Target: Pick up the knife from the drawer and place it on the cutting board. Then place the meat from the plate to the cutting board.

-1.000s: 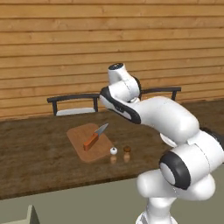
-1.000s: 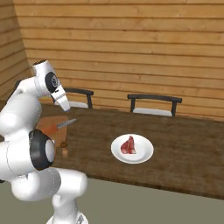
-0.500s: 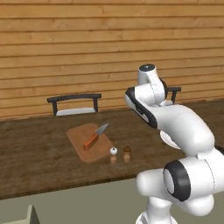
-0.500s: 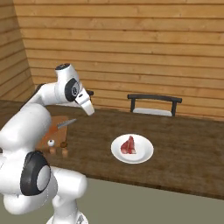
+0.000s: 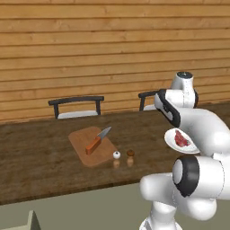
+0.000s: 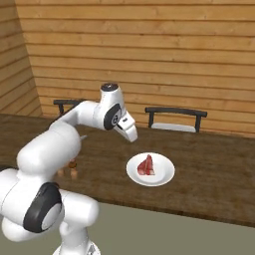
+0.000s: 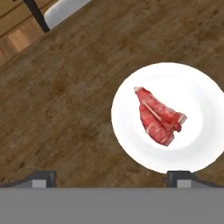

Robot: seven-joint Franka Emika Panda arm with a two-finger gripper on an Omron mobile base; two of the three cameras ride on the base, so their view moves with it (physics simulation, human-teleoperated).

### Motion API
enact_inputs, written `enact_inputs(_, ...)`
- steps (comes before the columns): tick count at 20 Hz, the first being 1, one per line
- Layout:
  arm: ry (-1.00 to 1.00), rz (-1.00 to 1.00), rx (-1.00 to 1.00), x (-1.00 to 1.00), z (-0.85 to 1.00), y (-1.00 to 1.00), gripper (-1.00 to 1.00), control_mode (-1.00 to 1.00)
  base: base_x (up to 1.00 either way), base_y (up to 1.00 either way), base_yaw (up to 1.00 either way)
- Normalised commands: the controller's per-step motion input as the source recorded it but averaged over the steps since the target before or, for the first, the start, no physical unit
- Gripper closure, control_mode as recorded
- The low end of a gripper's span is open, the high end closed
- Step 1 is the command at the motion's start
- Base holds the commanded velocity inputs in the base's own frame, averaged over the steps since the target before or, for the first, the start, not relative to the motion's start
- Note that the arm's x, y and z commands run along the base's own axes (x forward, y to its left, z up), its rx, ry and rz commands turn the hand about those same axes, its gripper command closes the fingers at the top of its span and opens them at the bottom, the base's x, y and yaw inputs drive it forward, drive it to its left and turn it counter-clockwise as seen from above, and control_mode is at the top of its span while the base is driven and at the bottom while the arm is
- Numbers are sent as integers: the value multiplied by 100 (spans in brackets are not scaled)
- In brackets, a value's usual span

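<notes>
Already the knife [image 5: 97, 141] lies on the cutting board [image 5: 80, 148] at the centre left of the left base view, so the meat [image 7: 159, 116] is what remains. It sits on the white plate [image 7: 131, 131], at the right of the hand view and slightly off to the right of the line between the two dark fingertips [image 7: 40, 178] at the bottom edge. The gripper [image 6: 130, 134] hangs above the dark wooden table [image 6: 214, 169], up and to the left of the plate in the right base view, its fingers spread wide with nothing between them.

The risk, as I judge it, lies in the offset: a straight descent from this spot would put one finger on the plate's rim instead of astride the slab, tipping or shoving the plate. The meat is flat and thin, so a shallow close could slide over it. Two small shakers [image 5: 116, 155] stand just beside the board's lower right corner and could be knocked during the carry.
</notes>
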Motion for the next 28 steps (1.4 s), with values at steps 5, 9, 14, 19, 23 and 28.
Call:
enact_inputs(5,9,18,1,0,-37,-61,-100,-100,0,0,0)
enact_inputs(9,11,17,0,0,-31,-34,-100,-100,0,0,0)
enact_inputs(14,5,14,0,0,-31,-23,-100,-100,0,0,0)
enact_inputs(19,1,12,0,0,-38,-32,-100,-100,0,0,0)
enact_inputs(23,2,10,0,0,-36,-38,-100,-100,0,0,0)
enact_inputs(28,3,9,0,1,-31,-37,-100,-100,0,0,0)
